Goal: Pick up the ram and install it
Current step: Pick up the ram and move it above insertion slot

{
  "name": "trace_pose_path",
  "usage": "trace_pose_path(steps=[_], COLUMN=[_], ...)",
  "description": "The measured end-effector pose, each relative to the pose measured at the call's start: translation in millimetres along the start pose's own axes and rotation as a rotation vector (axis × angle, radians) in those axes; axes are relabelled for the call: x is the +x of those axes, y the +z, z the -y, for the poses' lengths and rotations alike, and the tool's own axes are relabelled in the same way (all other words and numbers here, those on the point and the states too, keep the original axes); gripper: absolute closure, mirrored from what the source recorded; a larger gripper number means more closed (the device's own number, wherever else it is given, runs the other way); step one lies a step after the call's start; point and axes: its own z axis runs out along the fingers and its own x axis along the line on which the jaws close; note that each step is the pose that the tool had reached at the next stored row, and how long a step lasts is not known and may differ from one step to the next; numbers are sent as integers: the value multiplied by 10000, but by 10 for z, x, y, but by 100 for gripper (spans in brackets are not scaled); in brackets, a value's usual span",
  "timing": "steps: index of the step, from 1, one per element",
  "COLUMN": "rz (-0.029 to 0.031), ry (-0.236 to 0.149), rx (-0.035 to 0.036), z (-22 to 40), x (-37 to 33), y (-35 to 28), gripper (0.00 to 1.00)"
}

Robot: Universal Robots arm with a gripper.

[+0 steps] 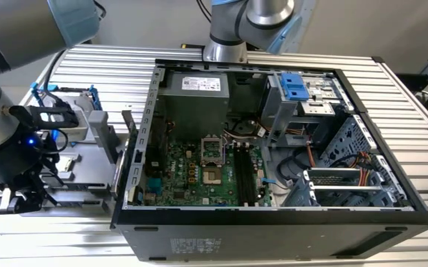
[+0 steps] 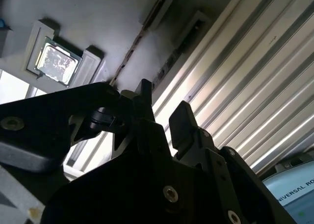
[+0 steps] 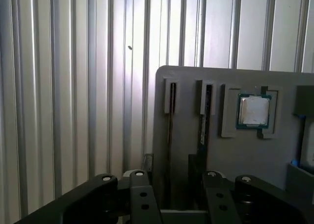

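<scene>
Two thin ram sticks stand on edge in slots of the grey holder tray (image 3: 186, 77). One ram (image 3: 170, 121) shows a brownish edge; the other (image 3: 205, 116) is dark green beside it. In the second wrist view the ram (image 2: 131, 50) is a thin dark line across the tray. My gripper (image 3: 171, 187) hovers low over the tray's near end, open, with its black fingers (image 3: 144, 189) on either side of the brownish stick's line. The exterior view places the gripper (image 1: 21, 197) at that view's left, beside the tray (image 1: 88, 183).
A square silver processor chip (image 3: 253, 110) sits in its tray pocket close to the sticks. The open computer case (image 1: 273, 217) fills the middle of the ribbed metal table (image 1: 407, 111). Black memory slots (image 1: 244, 172) run along the green motherboard. A blue-bracketed drive (image 1: 58, 100) stands behind the tray.
</scene>
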Motion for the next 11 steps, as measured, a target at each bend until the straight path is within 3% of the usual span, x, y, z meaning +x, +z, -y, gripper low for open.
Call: trace_pose_path(steps=[11], rz=[-1], ry=[0], rx=[-2], z=[-2], x=[10], y=[200], gripper=[0])
